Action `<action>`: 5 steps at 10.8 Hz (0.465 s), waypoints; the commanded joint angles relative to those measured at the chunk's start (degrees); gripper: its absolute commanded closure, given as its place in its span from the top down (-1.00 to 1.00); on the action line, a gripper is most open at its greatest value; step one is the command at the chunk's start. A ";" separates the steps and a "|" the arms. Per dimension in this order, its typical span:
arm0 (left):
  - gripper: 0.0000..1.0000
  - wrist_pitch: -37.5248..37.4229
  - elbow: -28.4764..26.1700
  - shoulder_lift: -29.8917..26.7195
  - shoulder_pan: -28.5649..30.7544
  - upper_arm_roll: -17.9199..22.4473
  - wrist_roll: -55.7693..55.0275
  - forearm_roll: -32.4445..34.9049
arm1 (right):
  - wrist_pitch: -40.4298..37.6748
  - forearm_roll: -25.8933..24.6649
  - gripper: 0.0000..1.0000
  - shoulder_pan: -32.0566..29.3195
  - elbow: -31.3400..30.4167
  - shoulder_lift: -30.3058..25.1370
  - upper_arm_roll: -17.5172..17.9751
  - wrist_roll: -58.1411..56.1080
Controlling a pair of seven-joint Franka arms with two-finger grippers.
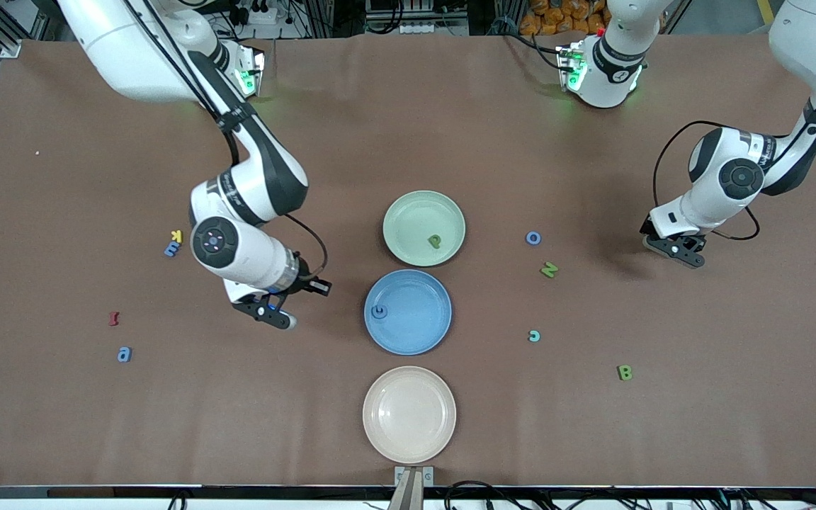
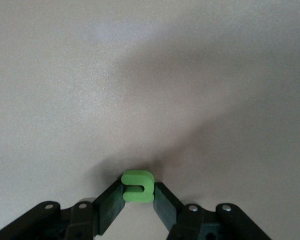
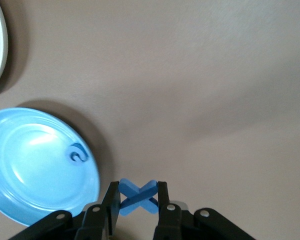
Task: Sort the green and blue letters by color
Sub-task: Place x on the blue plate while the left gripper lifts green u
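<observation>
Three plates stand in a line at mid-table: a green plate (image 1: 423, 228) holding a green p (image 1: 435, 241), a blue plate (image 1: 408, 312) holding a blue letter (image 1: 379, 311), and a cream plate (image 1: 409, 414) nearest the camera. Toward the left arm's end lie a blue o (image 1: 533, 238), green N (image 1: 549, 269), teal letter (image 1: 534, 336) and green B (image 1: 625, 372), with the left gripper (image 1: 678, 249) low at the table. Toward the right arm's end lie a yellow K (image 1: 177, 234), blue m (image 1: 171, 248), red I (image 1: 114, 319) and blue a (image 1: 124, 354), the right gripper (image 1: 271, 316) beside the blue plate.

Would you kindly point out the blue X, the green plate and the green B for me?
blue X (image 3: 138, 197), right wrist view, where its strokes cross.
green plate (image 1: 408, 212), front view, bare inner surface.
green B (image 1: 625, 372), front view, its middle.
</observation>
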 commanded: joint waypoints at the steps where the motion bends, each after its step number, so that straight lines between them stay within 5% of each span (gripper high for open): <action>1: -1.00 0.98 -0.82 0.85 0.63 -1.25 -3.30 1.31 | 0.10 -0.45 -1.00 1.44 10.59 8.96 1.88 10.52; 5: -1.00 0.98 0.23 0.06 0.63 -3.80 -7.43 1.31 | 0.45 -0.37 -0.99 7.42 19.83 16.35 1.79 23.52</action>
